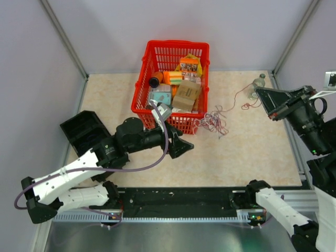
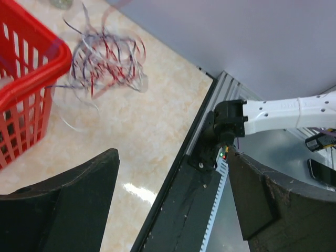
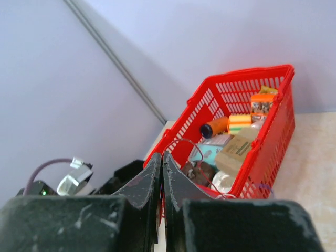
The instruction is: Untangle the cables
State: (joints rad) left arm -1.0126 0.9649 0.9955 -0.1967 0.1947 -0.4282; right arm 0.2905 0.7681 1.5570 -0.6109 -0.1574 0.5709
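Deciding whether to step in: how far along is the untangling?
Early. Done: one red strand already runs out of the cables toward the right. In hand: the right pincer is shut on that red strand. Left: the rest is a loose clump beside the red basket, and the left pincer is open and empty, short of it.

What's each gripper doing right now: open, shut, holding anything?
Left gripper: open, holding nothing.
Right gripper: closed, apparently pinching a red strand of the cables.
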